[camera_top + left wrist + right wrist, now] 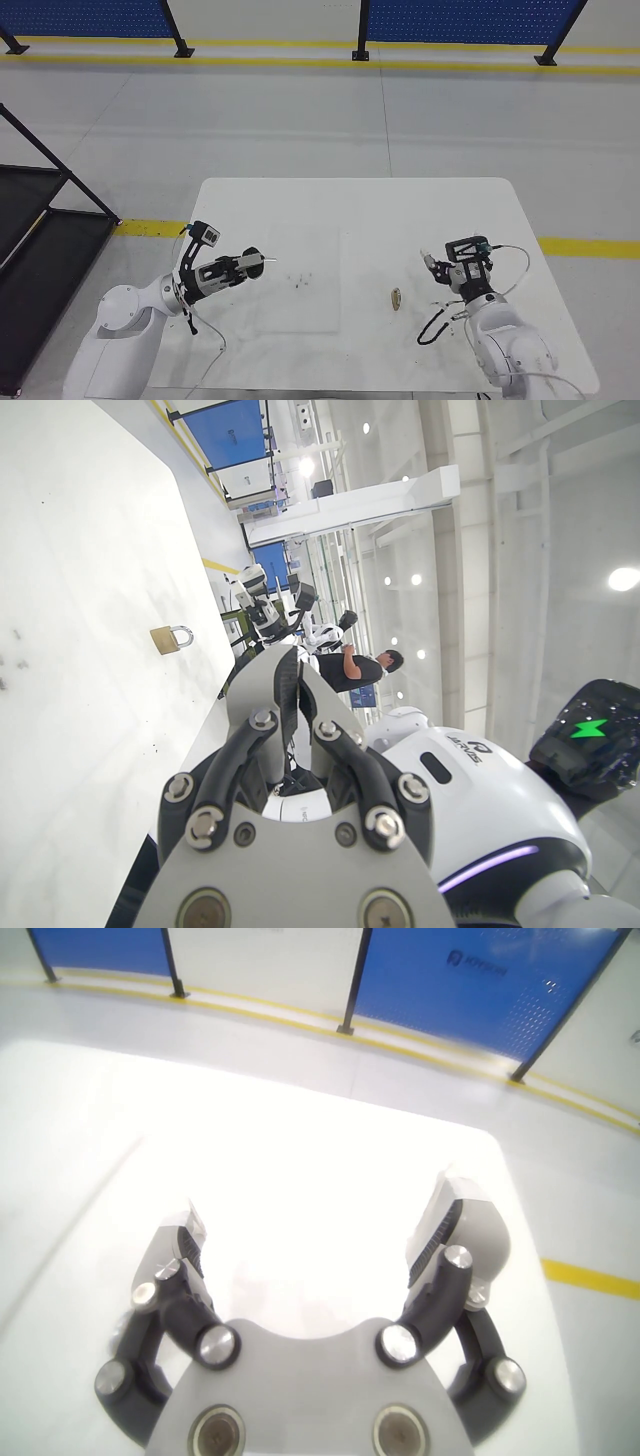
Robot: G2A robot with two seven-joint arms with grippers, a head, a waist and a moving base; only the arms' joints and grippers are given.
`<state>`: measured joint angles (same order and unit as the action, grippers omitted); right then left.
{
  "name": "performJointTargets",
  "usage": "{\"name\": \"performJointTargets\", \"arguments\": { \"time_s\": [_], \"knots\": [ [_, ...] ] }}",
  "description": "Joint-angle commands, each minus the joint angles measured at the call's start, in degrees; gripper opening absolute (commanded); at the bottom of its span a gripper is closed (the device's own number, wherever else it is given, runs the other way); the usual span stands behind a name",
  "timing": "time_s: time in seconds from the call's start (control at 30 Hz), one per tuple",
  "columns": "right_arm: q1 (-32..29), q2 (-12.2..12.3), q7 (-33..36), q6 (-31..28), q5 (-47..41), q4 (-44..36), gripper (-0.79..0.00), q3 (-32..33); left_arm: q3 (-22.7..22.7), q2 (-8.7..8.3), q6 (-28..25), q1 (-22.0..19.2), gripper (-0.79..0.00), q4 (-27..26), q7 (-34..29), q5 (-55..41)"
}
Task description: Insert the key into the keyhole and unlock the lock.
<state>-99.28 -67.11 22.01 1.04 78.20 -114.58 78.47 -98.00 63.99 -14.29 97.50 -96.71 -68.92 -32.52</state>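
A brass padlock (396, 298) with a silver shackle stands upright on the white table (420, 210), right of centre. From the left wrist it appears farther off as the padlock (167, 639), near the table's edge. My left gripper (252, 264) hovers over the table's left part, well left of the lock, and is shut on the key (268, 261), whose thin tip pokes out toward the lock. In the left wrist view the left gripper (295, 672) has its pads pressed together and the key is hidden. My right gripper (320, 1223) is open and holds nothing; this right gripper (450, 265) sits just right of the lock.
Small dark specks (303, 280) dot a faint rectangular mat (300, 300) between the left gripper and the lock. A black cable (435, 325) loops by the right arm. A black rack (40, 230) stands off the table's left side.
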Motion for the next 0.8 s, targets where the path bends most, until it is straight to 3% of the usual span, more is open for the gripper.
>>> {"name": "performJointTargets", "arguments": {
  "time_s": [0.0, 0.27, 0.4, 0.63, 0.77],
  "knots": [
    [1.79, -0.26, 7.30, 0.75, -0.18, -1.19, 0.000, -2.24, 0.00, 0.00, 0.00, 0.00, -0.785, 0.00, 0.00, 0.00],
    [13.93, -1.58, 36.14, 6.10, 0.33, -2.41, 0.000, -8.73, 0.00, 0.00, 0.00, 0.00, -0.785, 0.00, 0.00, 0.00],
    [20.49, -2.21, 48.84, 4.09, -2.56, -0.59, 0.000, -11.59, 0.00, 0.00, 0.00, 0.00, -0.785, 0.00, 0.00, 0.00],
    [29.32, -3.19, 60.65, 3.98, -4.50, 7.09, 0.000, -14.48, 0.00, 0.00, 0.00, 0.00, -0.785, 0.00, 0.00, 0.00],
    [29.66, -3.26, 61.03, 4.26, -4.88, 7.39, 0.000, -14.51, 0.00, 0.00, 0.00, 0.00, -0.785, 0.00, 0.00, 0.00]
  ]
}}
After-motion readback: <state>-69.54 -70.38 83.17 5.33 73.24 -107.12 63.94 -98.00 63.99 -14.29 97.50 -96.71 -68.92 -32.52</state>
